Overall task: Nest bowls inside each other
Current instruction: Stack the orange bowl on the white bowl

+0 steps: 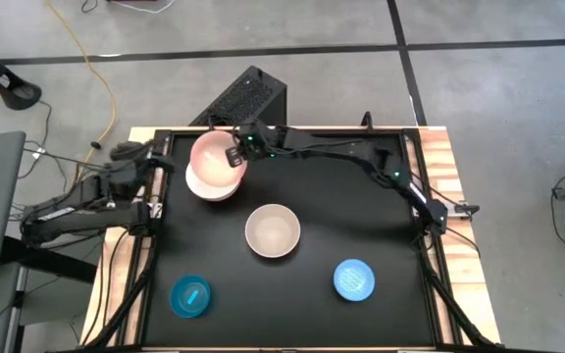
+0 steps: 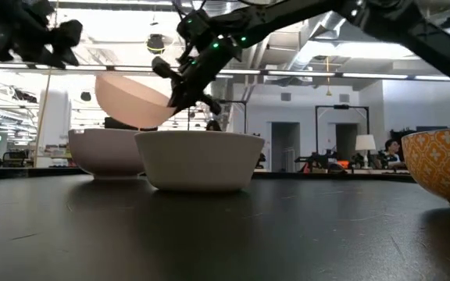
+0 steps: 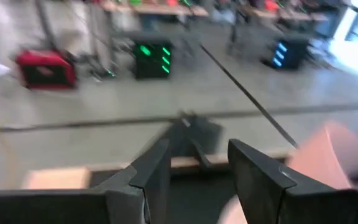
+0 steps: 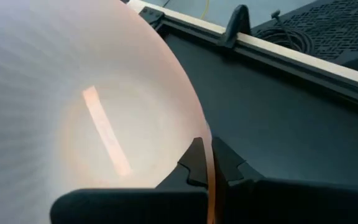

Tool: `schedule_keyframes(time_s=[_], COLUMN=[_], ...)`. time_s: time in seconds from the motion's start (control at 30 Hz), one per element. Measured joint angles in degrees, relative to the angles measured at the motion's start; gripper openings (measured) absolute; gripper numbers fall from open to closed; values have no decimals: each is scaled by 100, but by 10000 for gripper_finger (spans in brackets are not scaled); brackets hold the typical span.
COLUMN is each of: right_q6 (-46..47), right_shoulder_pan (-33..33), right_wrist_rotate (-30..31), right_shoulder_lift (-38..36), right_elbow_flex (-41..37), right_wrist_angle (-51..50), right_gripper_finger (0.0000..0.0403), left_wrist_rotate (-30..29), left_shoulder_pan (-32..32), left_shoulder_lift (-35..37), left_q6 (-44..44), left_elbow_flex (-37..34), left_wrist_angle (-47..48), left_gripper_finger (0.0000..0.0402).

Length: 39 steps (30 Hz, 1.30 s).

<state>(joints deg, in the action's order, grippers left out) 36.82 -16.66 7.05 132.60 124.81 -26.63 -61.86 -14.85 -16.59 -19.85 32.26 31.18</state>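
Note:
The pink bowl (image 1: 212,157) hangs tilted just above the white bowl (image 1: 214,189), which stands on its base at the far left of the black table. My right gripper (image 1: 235,157) is shut on the pink bowl (image 2: 131,97), reaching across from the right. The cream bowl (image 1: 272,231) stands upright in the table's middle, the teal bowl (image 1: 191,296) near left, the light blue bowl (image 1: 354,279) near right. My left gripper (image 1: 168,162) waits open beside the table's left edge, its fingers (image 3: 157,171) apart with nothing between them. My right gripper pinches the pink bowl's rim (image 4: 210,177) on the side toward the table's right, with one finger (image 4: 194,163) inside the bowl and one outside. The fingers slant down from the right. The bowl hangs tilted, lifted clear of the table, over the white bowl (image 2: 104,151).
A black box (image 1: 248,98) stands on the floor behind the table's far edge. The cream bowl (image 2: 199,160) is close to the white one on its near right. A patterned bowl (image 2: 444,168) shows at the low view's right edge. Bare table lies between the bowls.

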Motion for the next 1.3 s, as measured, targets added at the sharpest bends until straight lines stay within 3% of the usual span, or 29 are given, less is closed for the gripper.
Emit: schedule_keyframes(time_s=[0.13,0.27,0.53,1.07,1.3], right_q6=[-52,-76,-295,-391,-389], right_shoulder_pan=[77,162,243,214,53], right_wrist_rotate=[-74,-87,58,29,-613], right_shoulder_lift=[458,817,835,835,675], right_elbow_flex=[622,1024,915,906,906], right_wrist_angle=[-156,-298,-274,-355,-642], right_gripper_finger=[5,5,18,194,240], left_wrist_rotate=[-449,-490,-309,-268,-29], left_shoulder_pan=[0,0,0,2,0], left_shoulder_lift=[67,64,64,64,64], left_q6=[493,836,861,675,555], left_elbow_flex=[229,318,318,318,318], left_wrist_angle=[18,23,43,41,41], left_gripper_finger=[148,148,148,148,148])
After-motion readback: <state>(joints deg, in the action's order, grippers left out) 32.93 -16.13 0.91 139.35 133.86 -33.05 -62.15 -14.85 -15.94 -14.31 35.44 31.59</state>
